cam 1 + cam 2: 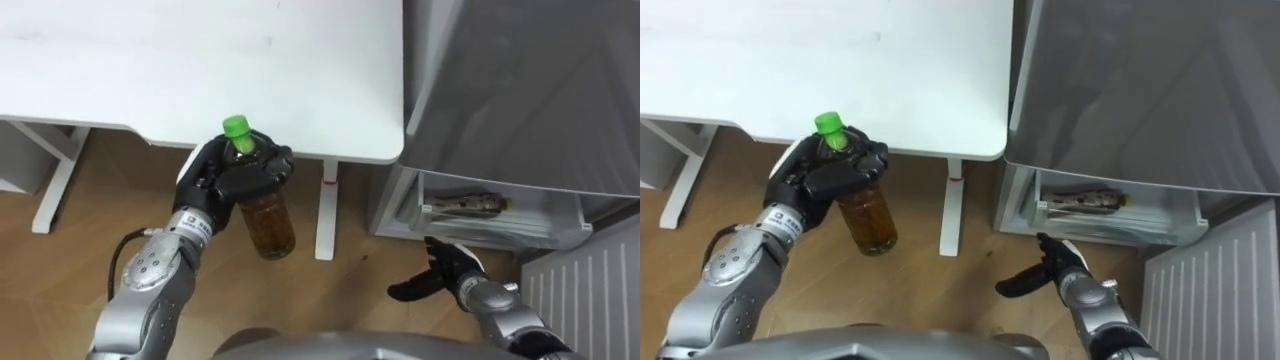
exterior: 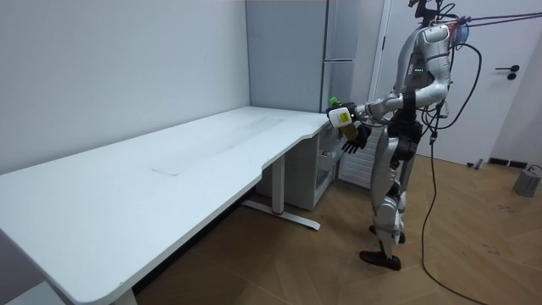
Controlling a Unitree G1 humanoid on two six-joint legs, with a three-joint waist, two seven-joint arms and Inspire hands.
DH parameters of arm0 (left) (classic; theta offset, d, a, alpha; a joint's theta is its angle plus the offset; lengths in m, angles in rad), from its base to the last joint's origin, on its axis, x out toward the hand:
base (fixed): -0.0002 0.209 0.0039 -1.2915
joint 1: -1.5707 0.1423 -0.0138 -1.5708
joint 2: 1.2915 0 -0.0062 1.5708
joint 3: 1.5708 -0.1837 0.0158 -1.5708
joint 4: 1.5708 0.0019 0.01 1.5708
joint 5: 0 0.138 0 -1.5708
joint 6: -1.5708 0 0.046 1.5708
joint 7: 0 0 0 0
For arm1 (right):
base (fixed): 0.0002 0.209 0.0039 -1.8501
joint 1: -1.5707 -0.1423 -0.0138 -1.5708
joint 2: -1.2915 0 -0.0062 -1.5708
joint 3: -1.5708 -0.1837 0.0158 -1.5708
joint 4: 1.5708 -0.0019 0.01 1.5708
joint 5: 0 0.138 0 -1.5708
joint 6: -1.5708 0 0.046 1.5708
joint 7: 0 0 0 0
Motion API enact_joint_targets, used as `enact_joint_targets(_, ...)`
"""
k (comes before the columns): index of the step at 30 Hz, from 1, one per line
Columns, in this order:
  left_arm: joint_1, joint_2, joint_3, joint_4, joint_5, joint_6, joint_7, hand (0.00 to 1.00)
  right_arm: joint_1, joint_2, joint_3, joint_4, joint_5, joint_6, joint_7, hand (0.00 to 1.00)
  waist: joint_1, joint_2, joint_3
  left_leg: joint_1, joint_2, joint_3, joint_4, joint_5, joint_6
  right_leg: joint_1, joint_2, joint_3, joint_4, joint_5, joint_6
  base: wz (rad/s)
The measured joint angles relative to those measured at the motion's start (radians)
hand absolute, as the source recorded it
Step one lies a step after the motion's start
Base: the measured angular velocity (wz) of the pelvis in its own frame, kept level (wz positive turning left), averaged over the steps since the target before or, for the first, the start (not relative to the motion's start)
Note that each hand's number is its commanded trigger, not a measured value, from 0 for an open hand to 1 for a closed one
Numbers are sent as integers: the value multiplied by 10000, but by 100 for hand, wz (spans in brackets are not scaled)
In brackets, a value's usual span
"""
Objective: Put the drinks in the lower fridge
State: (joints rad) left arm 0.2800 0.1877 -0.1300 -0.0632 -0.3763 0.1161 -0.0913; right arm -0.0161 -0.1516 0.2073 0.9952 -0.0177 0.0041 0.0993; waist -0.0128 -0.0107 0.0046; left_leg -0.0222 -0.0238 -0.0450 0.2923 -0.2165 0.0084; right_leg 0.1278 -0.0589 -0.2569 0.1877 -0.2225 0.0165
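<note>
Well, at the left the white table (image 1: 200, 60) spreads across the top of the eye views, its white leg (image 1: 326, 210) standing on the wooden floor (image 1: 70, 280). Just off the table's near edge, the left hand (image 1: 222, 182) is wrapped round the upper part of a bottle (image 1: 270, 228) of amber drink. It hangs upright over the floor, clear of the tabletop, green cap (image 1: 236, 126) uppermost. Further right and lower, the right hand (image 1: 452, 270) hovers with fingers loosely spread, holding nothing, in front of the fridge's bottom section. The grey fridge (image 1: 520, 90) fills the right side. Its lower compartment is open, showing a clear drawer (image 1: 500, 228) with what may be a wrapped packet inside, too dim to name. The white ribbed door (image 1: 590, 290) stands swung out at the far right. From the room view, the robot stands upright at the table's end beside the fridge.
</note>
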Motion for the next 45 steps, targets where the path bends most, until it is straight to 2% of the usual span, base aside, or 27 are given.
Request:
enact_joint_targets(4,-14,-2,53,332,607,-334,2,100,301,15,149,-757,-356,-126,434,0,151,-34,24,109,-2,24,-47,3,1,44,-9,57,13,0,1,-4)
enact_joint_targets(8,-14,1,21,340,1176,-390,2,100,397,62,365,-1482,-501,-192,912,0,182,-127,83,65,-5,20,-38,1,3,39,-10,41,13,1,2,0)
enact_joint_targets(10,-40,-6,-24,339,1362,-455,2,100,310,254,392,-1651,-522,-285,1161,0,171,-170,101,-17,-5,4,-34,0,4,37,-10,-2,19,3,2,5)
enact_joint_targets(15,-80,-25,-115,113,1663,-678,0,100,312,356,612,-2543,-575,-293,1805,0,191,-206,107,-16,-7,-15,-26,0,4,36,-14,-29,31,6,5,1)
enact_joint_targets(17,-159,-56,-199,90,1923,-859,1,100,220,361,772,-2688,-621,-466,2068,0,187,-227,111,53,-5,-10,-42,0,4,36,-11,19,29,6,5,-2)
enact_joint_targets(20,-339,-64,-347,89,2303,-974,1,100,259,367,931,-2992,-620,-480,2377,0,245,-217,122,65,0,14,-79,0,5,7,-9,51,30,6,4,-3)
enact_joint_targets(27,-492,-236,-630,90,2597,-1029,1,100,272,393,1241,-3512,-623,-486,3084,0,196,-191,130,-16,-8,11,-70,1,5,-89,-11,76,9,8,2,0)
enact_joint_targets(34,-498,-266,-1471,103,2570,-1029,0,100,435,412,1404,-4510,-401,-481,3634,0,170,-161,145,5,-34,8,-88,3,8,-71,-35,104,-19,8,2,0)
enact_joint_targets(40,-498,-349,-1946,104,2528,-1028,-28,100,439,401,1645,-4658,-140,-474,3947,0,168,-41,163,-13,-33,6,-93,4,9,-77,-33,98,-12,8,3,0)
enact_joint_targets(45,-497,-328,-2014,103,2495,-1028,-83,100,439,390,1640,-4650,696,-469,4189,0,166,-22,162,26,-25,10,-86,9,16,-57,-27,119,17,8,3,0)
